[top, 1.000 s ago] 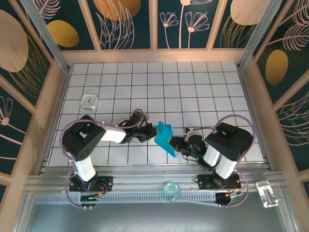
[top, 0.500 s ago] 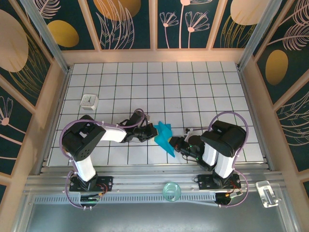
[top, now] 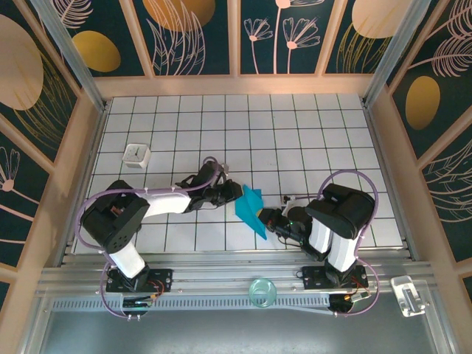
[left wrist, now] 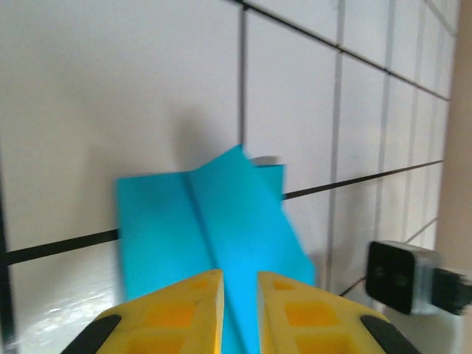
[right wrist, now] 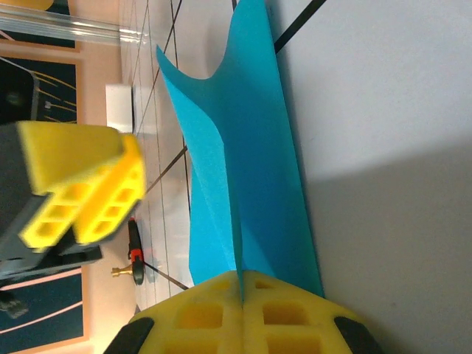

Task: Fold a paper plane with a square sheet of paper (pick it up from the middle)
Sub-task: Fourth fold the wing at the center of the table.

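One paper plane (right wrist: 243, 147) sits in the right pincer (right wrist: 241, 284).

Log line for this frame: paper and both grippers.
stage: mid-fold | teal paper: creased, partly folded | right gripper: shut on paper | left gripper: narrowly open, facing paper

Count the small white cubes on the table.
1. The small white cube sits far left on the white gridded table, away from the folded teal-blue paper; none seems hidden.
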